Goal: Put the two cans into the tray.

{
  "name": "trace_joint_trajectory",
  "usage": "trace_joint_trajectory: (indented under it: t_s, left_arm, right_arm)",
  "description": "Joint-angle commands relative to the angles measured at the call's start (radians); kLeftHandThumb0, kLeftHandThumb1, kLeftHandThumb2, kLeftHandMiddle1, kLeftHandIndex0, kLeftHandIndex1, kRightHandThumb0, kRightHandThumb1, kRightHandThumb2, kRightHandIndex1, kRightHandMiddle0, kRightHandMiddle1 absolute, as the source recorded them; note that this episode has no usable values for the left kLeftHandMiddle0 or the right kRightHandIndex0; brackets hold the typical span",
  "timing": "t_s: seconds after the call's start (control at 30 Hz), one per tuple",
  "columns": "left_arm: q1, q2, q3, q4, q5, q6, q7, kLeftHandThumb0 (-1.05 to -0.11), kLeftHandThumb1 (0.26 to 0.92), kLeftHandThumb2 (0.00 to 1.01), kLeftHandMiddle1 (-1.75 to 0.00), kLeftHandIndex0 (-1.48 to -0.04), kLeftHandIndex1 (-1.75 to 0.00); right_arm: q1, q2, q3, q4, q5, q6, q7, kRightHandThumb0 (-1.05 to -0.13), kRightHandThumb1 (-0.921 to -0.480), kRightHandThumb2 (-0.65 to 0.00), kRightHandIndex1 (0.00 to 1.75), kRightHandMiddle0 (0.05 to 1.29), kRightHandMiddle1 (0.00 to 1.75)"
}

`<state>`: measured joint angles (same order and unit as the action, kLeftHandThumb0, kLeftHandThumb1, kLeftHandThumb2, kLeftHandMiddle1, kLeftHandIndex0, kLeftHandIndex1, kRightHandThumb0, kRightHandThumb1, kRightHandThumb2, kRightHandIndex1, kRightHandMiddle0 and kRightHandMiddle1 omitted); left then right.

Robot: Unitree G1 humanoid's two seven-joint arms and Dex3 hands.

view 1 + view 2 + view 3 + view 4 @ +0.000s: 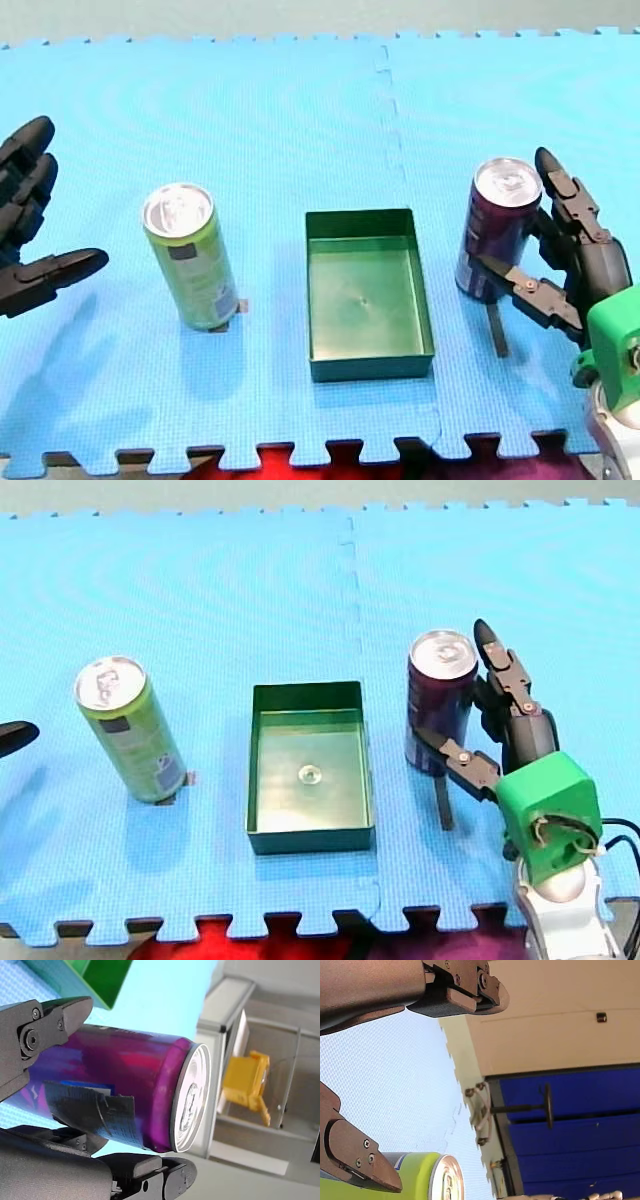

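Robot's right hand (575, 250) was closed around the purple can (497, 225), which stood upright on the blue foam mat (250, 120) just to the right of the green tray (369, 365). The thumb (525, 290) crossed the can's near side low down, and the other fingers (560, 190) reached up behind its rim. In the first wrist view, one finger (55, 1017) of this hand pressed against the purple wall, while the finger on the opposite side sat very near the can; whether that one touched could not be told. A patch of black tape (85, 1107) was stuck on the can's side. A dark strip (497, 330) lay on the mat just in front of the can.

The tray sat near the mat's middle, open side up, with nothing inside it. The green can (192, 258) stood upright to the left of the tray and apart from it, with a small dark mark (235, 308) at its base.

The left hand (18, 215) was at the left edge of the mat, open and holding nothing, well apart from the green can. In the second wrist view, the green can's top (437, 1180) showed beside a dark finger (350, 1155), with another finger (460, 990) across the gap from it.
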<state>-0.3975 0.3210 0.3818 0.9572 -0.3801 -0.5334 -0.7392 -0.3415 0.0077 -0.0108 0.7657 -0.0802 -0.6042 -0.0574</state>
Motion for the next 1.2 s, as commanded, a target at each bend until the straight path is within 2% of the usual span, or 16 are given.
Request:
trace_joint_trajectory:
  t_s: [0.0,0.3,0.63,0.9,1.0,1.17]
  left_arm:
    - [-0.001,0.003,0.002,-0.002,-0.001,-0.005,0.001,-0.894,0.615,0.00,0.00,-0.29,0.00]
    - [0.000,0.006,0.004,-0.002,-0.001,-0.004,-0.001,-0.894,0.613,0.00,0.00,-0.29,0.00]
    - [0.003,0.007,0.004,-0.012,0.000,-0.003,0.002,-0.902,0.612,0.00,0.00,-0.29,0.00]
    - [0.010,0.009,0.002,-0.024,0.001,-0.004,0.008,-0.909,0.610,0.00,0.00,-0.29,0.00]
    - [0.012,0.008,0.003,-0.027,0.000,-0.004,0.008,-0.912,0.609,0.00,0.00,-0.29,0.00]
    - [0.018,0.009,0.003,-0.039,-0.001,-0.003,0.009,-0.918,0.611,0.00,0.00,-0.30,0.00]
  right_arm:
    - [-0.006,0.000,-0.001,0.003,0.006,0.001,0.002,-1.046,-0.786,-0.001,0.00,0.23,0.00]
    - [-0.009,0.002,-0.003,0.005,0.003,0.002,-0.008,-1.042,-0.794,-0.003,0.00,0.23,0.00]
    - [-0.033,-0.003,-0.015,0.041,-0.005,-0.024,-0.046,-1.035,-0.800,-0.001,0.00,0.23,0.00]
    - [-0.052,-0.015,-0.019,0.089,-0.015,-0.058,-0.065,-1.026,-0.806,-0.003,0.00,0.24,0.00]
    - [-0.056,-0.017,-0.019,0.094,-0.016,-0.064,-0.066,-1.027,-0.810,-0.003,0.00,0.25,0.00]
    - [-0.060,-0.020,-0.017,0.091,-0.018,-0.055,-0.066,-1.025,-0.813,-0.002,0.00,0.25,0.00]
